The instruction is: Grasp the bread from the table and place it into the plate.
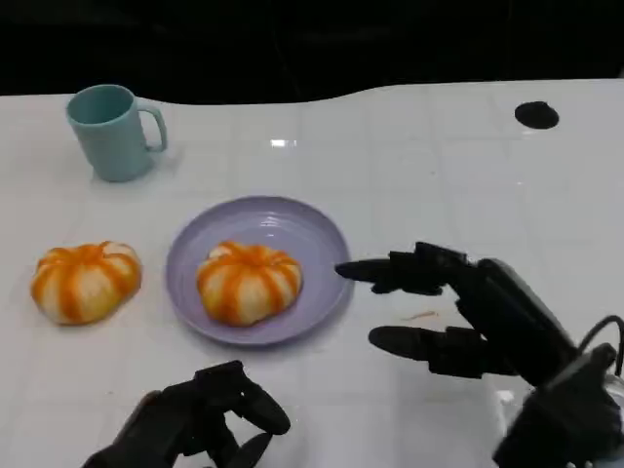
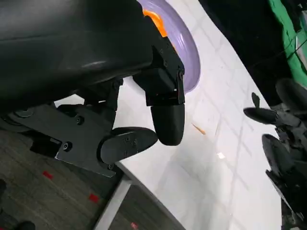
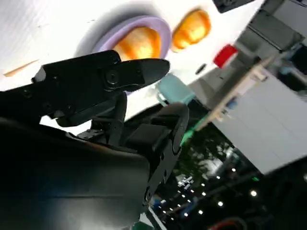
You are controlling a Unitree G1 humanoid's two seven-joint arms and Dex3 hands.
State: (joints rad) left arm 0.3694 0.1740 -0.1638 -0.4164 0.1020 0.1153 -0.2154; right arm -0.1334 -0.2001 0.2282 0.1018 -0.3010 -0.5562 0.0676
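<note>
Two breads show in the head view: one sits in the middle of the purple plate at the centre of the frame, the other lies on the white table at the left, just beside the plate's rim but apart from it. The placing step looks done for the first bread; which bread the task means I cannot tell, so the one on the table may remain to be picked. Reaching it would call for the left hand, at the lower left of the frame, to travel up and left, spread its fingers over the loaf and close gently from both sides. That hand is curled in on nothing. The right hand, at the lower right, holds nothing, its fingers spread and pointing toward the plate, near its rim without touching. Both breads are round, domed, pale with orange stripes running from the top, like small pumpkins, and look soft. A teal mug stands in the upper left.
</note>
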